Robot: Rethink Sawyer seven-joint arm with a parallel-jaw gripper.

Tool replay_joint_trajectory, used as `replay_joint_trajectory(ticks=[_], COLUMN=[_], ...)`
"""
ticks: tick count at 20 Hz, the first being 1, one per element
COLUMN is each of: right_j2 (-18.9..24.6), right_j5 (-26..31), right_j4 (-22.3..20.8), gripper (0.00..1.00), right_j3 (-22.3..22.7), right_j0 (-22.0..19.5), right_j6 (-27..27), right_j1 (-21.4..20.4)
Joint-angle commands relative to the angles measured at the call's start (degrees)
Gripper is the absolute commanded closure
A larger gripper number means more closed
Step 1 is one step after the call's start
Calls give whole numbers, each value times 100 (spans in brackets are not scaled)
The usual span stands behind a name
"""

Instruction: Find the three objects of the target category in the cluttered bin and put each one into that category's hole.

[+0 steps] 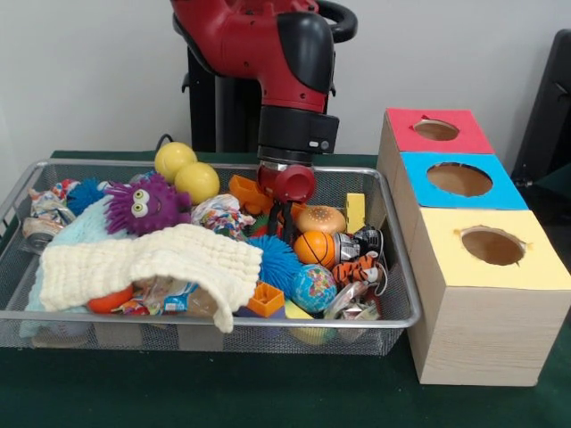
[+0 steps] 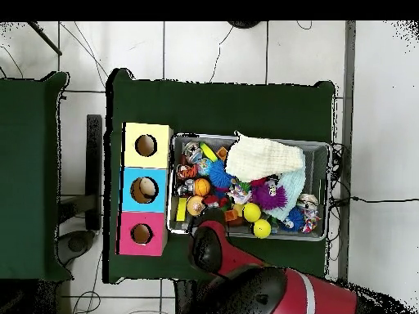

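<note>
My claw [image 1: 284, 217] hangs down into the wire bin [image 1: 403, 267] to the left of the small burger toy [image 1: 321, 218] and the mini basketball [image 1: 314, 249]; its dark tips sink among the toys, and I cannot tell whether they are parted or closed on anything. From the front my red wrist [image 1: 287, 182] comes straight down, with the forearm vertical above it. From above, the tips are hidden under my own arm [image 2: 245, 270], which reaches in over the bin's near rim by the basketball [image 2: 201, 187]. The front view shows what the overhead one blurs: an orange block [image 1: 246, 190] just beside my wrist, a yellow block [image 1: 355, 211] standing upright near the burger, a blue spiky ball [image 1: 275, 260], a globe ball [image 1: 312, 287] and a striped tiger toy [image 1: 359, 270] toward the bin's front. Two yellow balls [image 1: 186, 171] sit side by side at the back, next to a purple fuzzy monster [image 1: 147, 205]. A cream cloth [image 1: 152, 263] lies draped across the left half, its long side running along the bin's length. The overhead view shows the box [image 2: 146, 189] lying along the bin's short end, its long axis across the bin's width, with three round holes in a row: yellow [image 2: 146, 145], blue [image 2: 144, 190], pink [image 2: 141, 234]. No toy shows in any hole, though the blue one's inside is hard to read.
</note>
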Motion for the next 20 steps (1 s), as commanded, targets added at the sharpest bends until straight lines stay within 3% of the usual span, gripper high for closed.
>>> replay_joint_trajectory(ticks=[1,2,9,13,20], right_j2=[-988,-934,-1060,-1194,-1083], right_j5=[929,1077,877,1519,1871], right_j4=[354,581,587,1214,1332], gripper=[0,0,0,0,0], right_j3=[553,549,537,462,467], right_j0=[-411,-216,-98,284,378], right_j6=[724,693,695,430,363], right_j1=[1120,996,1102,1038,701])
